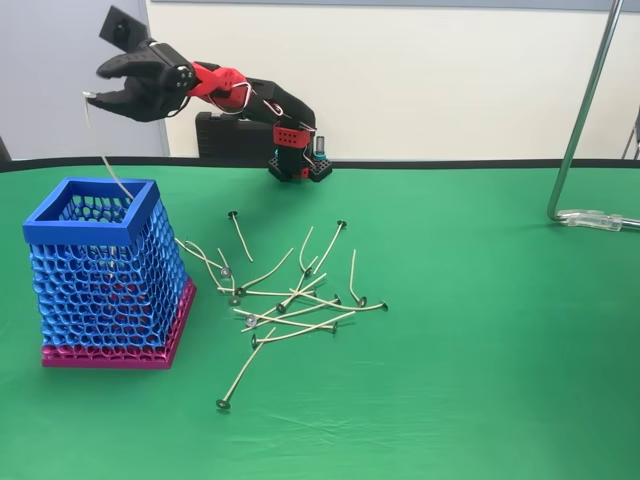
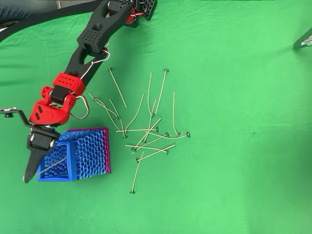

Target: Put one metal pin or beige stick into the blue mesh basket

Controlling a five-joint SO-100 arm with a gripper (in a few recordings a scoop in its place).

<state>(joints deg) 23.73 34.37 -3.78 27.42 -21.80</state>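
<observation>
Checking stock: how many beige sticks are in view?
About 15 beige sticks: one held by the gripper over the blue mesh basket, roughly 14 tangled on the green cloth right of it in the overhead view; overlaps may hide some.

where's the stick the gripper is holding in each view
Fixed view: the held stick hangs from the gripper at upper left, its lower end inside the basket rim.
Overhead view: it lies as a pale diagonal line across the basket's opening at lower left.
Shared landmark: the blue basket, left of the loose sticks.
</observation>
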